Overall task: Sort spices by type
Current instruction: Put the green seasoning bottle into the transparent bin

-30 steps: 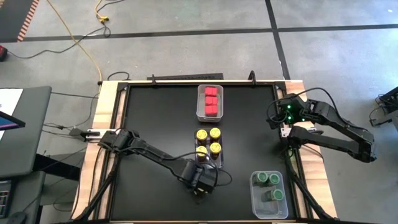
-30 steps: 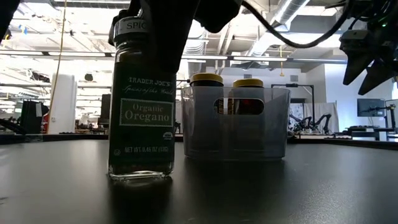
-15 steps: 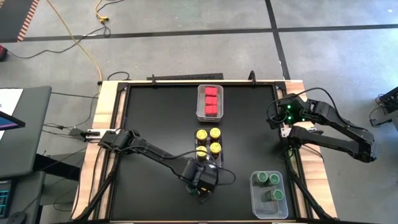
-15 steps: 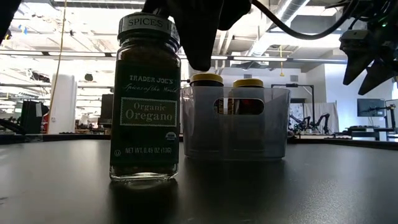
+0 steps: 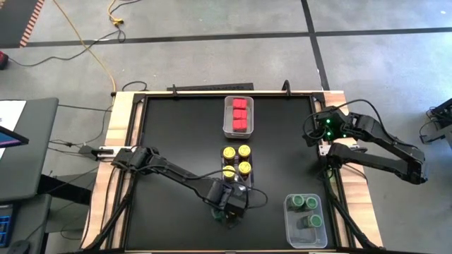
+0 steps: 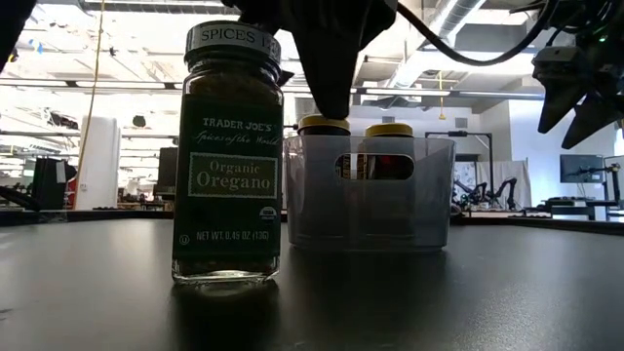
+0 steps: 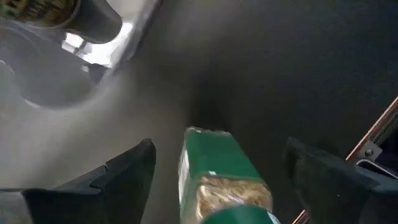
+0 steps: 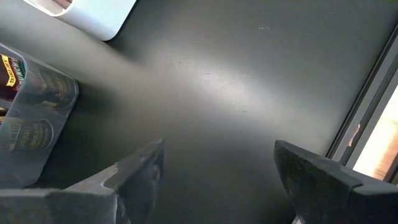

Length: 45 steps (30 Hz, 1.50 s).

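The oregano jar (image 6: 227, 151) stands upright on the black desk (image 5: 176, 141), near its front edge, just beside the clear bin (image 6: 369, 192) of yellow-lidded jars (image 5: 236, 160). We see our left tool (image 7: 217, 171) released, fingers apart on either side of the jar. Our right tool (image 8: 214, 171), also spread, waits at the desk's right edge over bare surface.

1. Overhead view evenly lit; black table (image 5: 176, 134) matte, no glare;
2. Low view backlit by bright ceiling lights; oregano jar (image 6: 228, 156) dark, sharp;
3. Wrist views dim; soft sheen on table; near fingers (image 8: 134, 180) blurred.
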### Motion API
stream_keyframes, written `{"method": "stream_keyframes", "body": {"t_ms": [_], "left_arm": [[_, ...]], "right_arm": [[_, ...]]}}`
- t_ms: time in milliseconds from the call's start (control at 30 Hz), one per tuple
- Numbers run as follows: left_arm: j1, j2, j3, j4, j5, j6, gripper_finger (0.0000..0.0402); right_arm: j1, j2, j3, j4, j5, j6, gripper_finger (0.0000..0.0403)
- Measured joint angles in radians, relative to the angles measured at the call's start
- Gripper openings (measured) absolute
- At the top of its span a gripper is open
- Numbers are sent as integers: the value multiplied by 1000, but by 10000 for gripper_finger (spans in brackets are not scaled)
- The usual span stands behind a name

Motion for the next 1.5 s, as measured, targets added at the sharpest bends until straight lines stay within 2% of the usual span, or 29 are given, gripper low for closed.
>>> {"method": "stream_keyframes", "body": {"t_ms": [167, 367, 600, 733, 833, 967, 1100, 1300, 1500], "left_arm": [[25, -9, 0, 0, 4, 12, 340], [29, -10, 64, -44, -4, 56, 340], [28, -10, 212, -280, -52, 138, 340], [28, -10, 301, -435, -43, 297, 340], [28, -14, 333, -464, -45, 386, 340], [23, -29, 327, -462, -74, 472, 340], [13, -30, 327, -463, -91, 613, 340], [20, -37, 327, -463, -190, 718, 340], [28, -45, 327, -458, -191, 791, 340]], "right_arm": [[0, 0, 0, 0, 0, -1, 326], [0, 0, 0, 0, 0, -1, 326], [0, 0, 0, 0, 0, 1, 326], [0, 0, 0, 4, -44, 23, 326], [1, 0, 0, 41, -62, 19, 326], [11, -1, 0, 174, -89, -24, 326], [70, -1, 0, 364, -137, -23, 326], [237, 1, 0, 649, -153, -19, 326], [412, 49, 0, 885, -153, -19, 326]]}}
